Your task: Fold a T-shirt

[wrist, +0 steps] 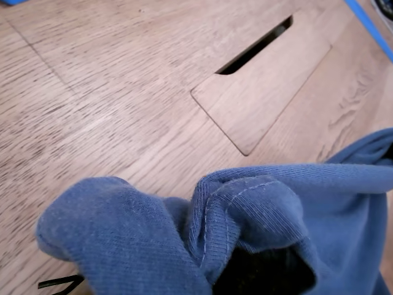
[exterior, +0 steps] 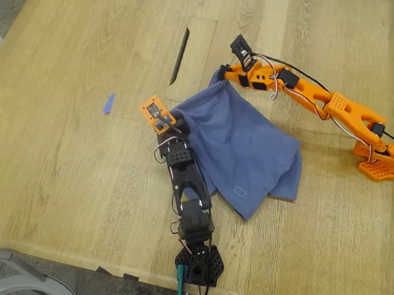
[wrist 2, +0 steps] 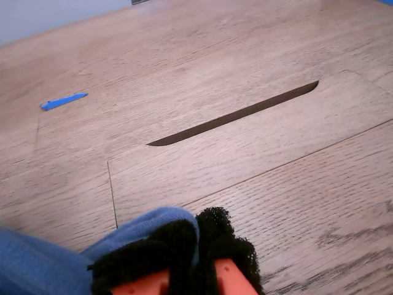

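Exterior view: my first gripper (exterior: 174, 119) and my second gripper (exterior: 224, 73) each pinch closed on a tee (exterior: 242, 149) corner, probably for spreading it flat.

Exterior view: high above the wooden table (exterior: 60, 175), looking steeply down, far enough off to take in both arms and most of the tabletop.

First wrist view: low, very near the cloth; bunched T-shirt (wrist: 245, 233) fills the near part, looking out across the boards at the inset panel with its slot (wrist: 255, 50).

Second wrist view: also low and close, skimming the surface toward the same slot (wrist 2: 233, 115) and a small blue scrap (wrist 2: 63, 101).

Shared ground: the slot (exterior: 180, 55) appears in all three; the scrap (exterior: 108, 103) in the exterior and second wrist views.
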Controlling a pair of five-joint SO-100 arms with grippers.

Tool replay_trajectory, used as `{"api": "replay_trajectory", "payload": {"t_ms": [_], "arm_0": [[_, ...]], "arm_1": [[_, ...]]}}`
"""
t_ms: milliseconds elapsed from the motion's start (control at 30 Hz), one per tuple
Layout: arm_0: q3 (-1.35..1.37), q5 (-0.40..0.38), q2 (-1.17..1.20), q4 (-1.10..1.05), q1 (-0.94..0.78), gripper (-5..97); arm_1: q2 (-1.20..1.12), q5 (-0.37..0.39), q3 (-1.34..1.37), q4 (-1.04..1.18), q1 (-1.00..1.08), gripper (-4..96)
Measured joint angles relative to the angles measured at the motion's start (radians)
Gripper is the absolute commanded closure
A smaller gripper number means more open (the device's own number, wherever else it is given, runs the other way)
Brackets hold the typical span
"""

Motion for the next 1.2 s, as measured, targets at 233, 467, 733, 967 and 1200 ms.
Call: {"api": "replay_trajectory", "payload": {"t_ms": [233, 467, 733, 967, 1200], "arm_0": [[-0.144, 0.0, -0.172, -0.061, -0.003, 92], [-0.225, 0.0, -0.282, -0.153, -0.008, 92], [-0.239, 0.0, -0.379, -0.284, -0.015, 92], [-0.305, 0.002, -0.479, -0.38, -0.015, 92], [-0.46, 0.002, -0.597, -0.359, -0.015, 92]], "arm_1": [[-0.051, 0.009, 0.0, -0.138, 0.04, 91.3], [-0.094, 0.015, 0.0, -0.247, 0.058, 91.3], [-0.153, 0.028, 0.0, -0.328, 0.063, 91.2], [-0.175, 0.037, 0.0, -0.383, 0.081, 91.2], [-0.175, 0.037, 0.0, -0.382, 0.092, 91.2]]}}
